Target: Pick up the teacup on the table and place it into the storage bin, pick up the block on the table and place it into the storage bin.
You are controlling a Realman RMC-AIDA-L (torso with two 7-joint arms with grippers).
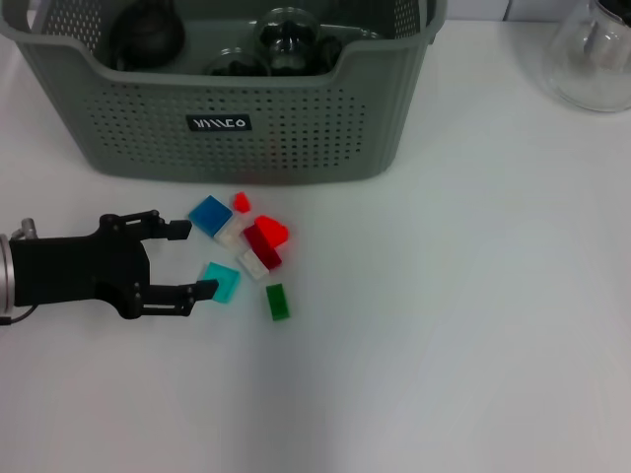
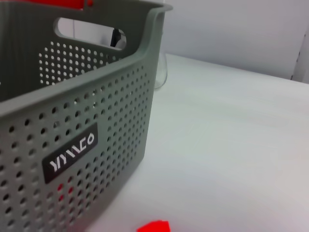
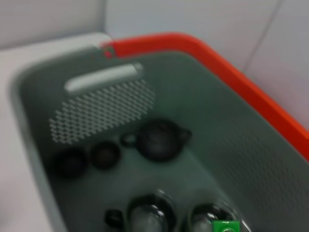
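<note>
Blocks lie just beyond the level left pincer, fingers wide apart.

Matt perforated plastic storage bin, glossy plastic blocks, smooth white table, clear glass vessel.

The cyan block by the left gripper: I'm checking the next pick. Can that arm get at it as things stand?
Probably yes. The left gripper is open beside the cyan block, with its lower fingertip above the block's edge; the green block lies apart.
</note>
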